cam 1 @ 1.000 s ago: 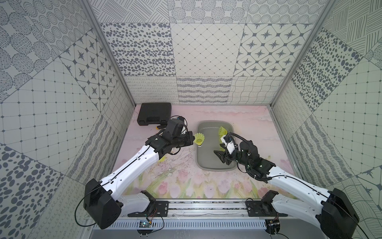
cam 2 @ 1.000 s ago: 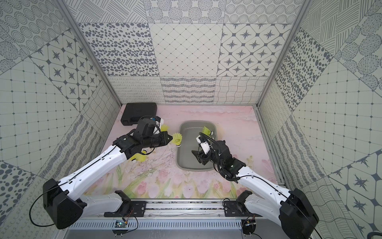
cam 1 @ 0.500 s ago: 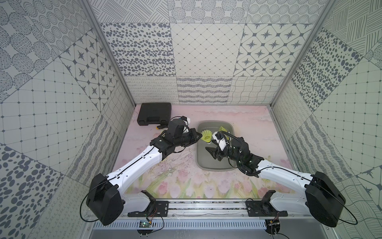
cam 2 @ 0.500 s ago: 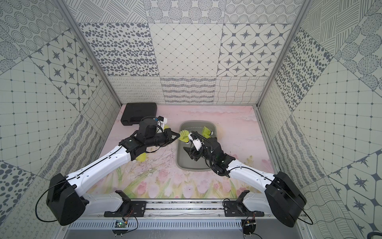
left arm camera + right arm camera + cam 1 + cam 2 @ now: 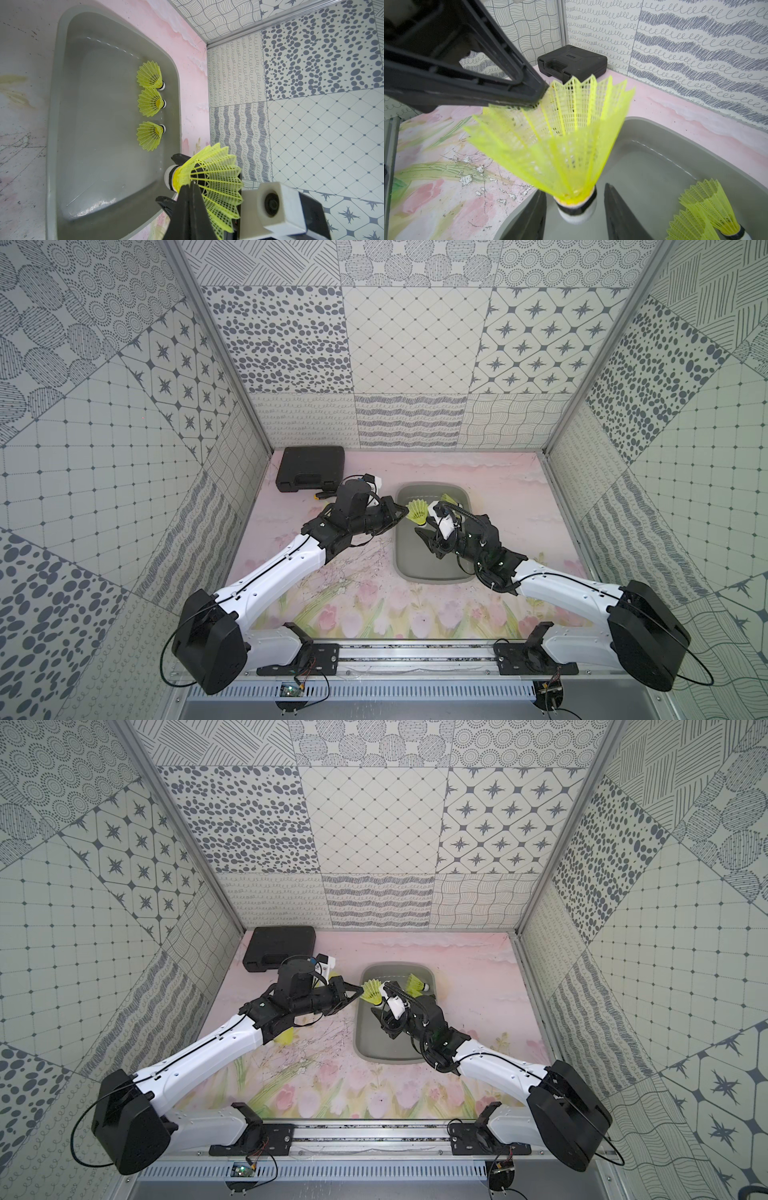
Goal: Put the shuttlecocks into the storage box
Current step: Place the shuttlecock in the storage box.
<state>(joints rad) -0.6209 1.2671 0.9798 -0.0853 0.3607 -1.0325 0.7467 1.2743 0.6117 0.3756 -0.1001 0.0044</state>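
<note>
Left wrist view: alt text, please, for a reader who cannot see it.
The left end effector pinches the skirt of a neon yellow shuttlecock over the grey storage box. Three more shuttlecocks lie in a row inside, along one wall.

Netted plastic shuttlecocks [image 5: 150,75] — smooth, faintly glossy plastic storage box [image 5: 93,128].

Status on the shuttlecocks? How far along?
Done: three shuttlecocks lie in the grey box. In hand: the left gripper pinches a fourth shuttlecock by its skirt above the box; the right gripper, open, straddles its cork. Left: dropping that one, plus at least one more shuttlecock on the mat, partly hidden by the left arm.
</note>
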